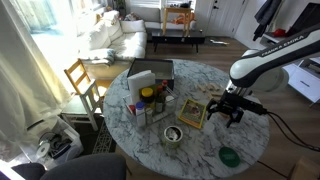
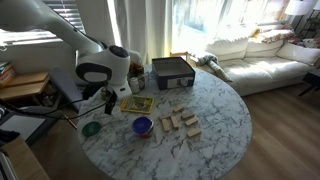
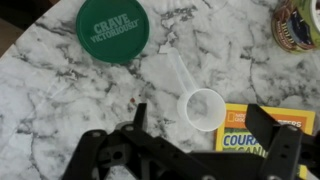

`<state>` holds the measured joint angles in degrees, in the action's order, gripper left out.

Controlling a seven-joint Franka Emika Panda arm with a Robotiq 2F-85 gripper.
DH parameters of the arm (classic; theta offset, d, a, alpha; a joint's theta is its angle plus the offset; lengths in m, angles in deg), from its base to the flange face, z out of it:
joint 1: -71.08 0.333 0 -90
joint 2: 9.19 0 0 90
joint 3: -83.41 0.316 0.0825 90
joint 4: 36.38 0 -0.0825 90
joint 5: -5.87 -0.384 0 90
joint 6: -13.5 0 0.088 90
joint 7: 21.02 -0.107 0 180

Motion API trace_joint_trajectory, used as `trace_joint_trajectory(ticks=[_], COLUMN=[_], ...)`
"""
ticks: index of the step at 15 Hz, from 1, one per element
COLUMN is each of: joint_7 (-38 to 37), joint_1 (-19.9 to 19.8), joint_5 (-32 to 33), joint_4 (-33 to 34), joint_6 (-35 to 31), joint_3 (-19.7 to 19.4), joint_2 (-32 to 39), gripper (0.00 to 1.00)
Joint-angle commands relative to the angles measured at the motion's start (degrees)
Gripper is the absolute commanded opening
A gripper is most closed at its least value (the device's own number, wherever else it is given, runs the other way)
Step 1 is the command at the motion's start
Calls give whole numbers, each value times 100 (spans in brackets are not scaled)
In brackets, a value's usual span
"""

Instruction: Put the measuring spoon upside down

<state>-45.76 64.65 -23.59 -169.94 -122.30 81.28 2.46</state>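
The measuring spoon (image 3: 203, 108) is a small translucent white plastic scoop. It lies on the marble table (image 3: 60, 90) with its bowl seemingly facing up and its handle pointing toward the green disc (image 3: 112, 28). My gripper (image 3: 203, 128) hovers just above it, open and empty, with one finger on each side of the bowl. The gripper also shows in both exterior views (image 1: 232, 112) (image 2: 108, 100), near the table's edge. I cannot make out the spoon in either exterior view.
A yellow National Geographic book (image 3: 255, 135) touches the spoon's bowl. A round tin (image 3: 298, 25) (image 1: 172, 135) (image 2: 142, 125) stands nearby. The green disc (image 1: 229, 156) (image 2: 92, 128) lies by the rim. Bottles (image 1: 148, 100), a box (image 2: 172, 72) and wooden blocks (image 2: 180, 122) stand mid-table.
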Motion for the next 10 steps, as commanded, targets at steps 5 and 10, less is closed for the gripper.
trace_joint_trajectory(ticks=[5,10], joint_7=[440,630], joint_1=[41,236], joint_5=[-1535,-1728], joint_4=[404,403], joint_6=[-271,-497], joint_3=[124,132], joint_2=[397,488], gripper=[100,100])
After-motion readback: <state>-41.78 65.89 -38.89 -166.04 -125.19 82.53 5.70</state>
